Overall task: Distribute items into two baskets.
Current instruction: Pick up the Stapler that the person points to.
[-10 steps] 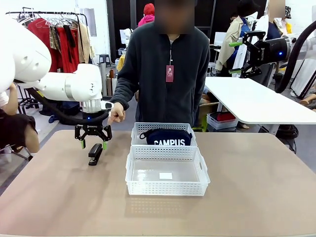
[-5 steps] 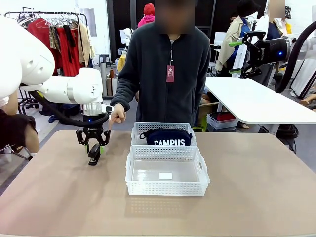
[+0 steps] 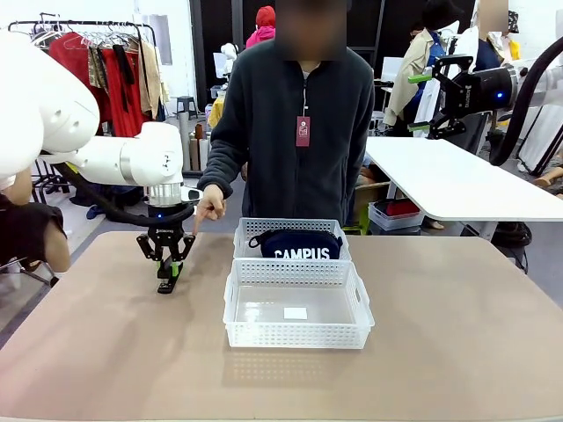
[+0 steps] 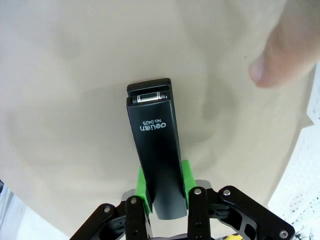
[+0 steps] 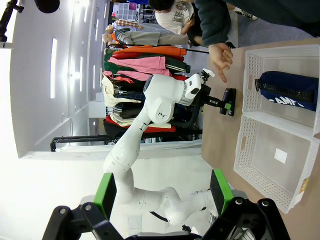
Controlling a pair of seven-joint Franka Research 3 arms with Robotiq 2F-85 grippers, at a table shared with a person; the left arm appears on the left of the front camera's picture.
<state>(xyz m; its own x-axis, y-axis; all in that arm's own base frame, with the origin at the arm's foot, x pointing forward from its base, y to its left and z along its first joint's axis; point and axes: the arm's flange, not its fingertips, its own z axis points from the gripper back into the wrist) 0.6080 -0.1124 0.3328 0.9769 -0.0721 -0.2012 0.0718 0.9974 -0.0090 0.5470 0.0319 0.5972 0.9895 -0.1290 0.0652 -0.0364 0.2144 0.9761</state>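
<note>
Stapler (image 4: 152, 140) on table (image 3: 440, 352) sits clamped in left gripper (image 4: 164, 182); right gripper (image 5: 162, 192) stands wide open.

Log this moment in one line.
left end effector: shut on stapler, on table | right end effector: open, raised | pouch: in far basket | near basket: no item

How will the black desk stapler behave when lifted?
The black desk stapler looks rigid, so likely no flexing. The left gripper pinches it near one end, so the free end may droop. Its smooth casing could slip between the green pads.
</note>
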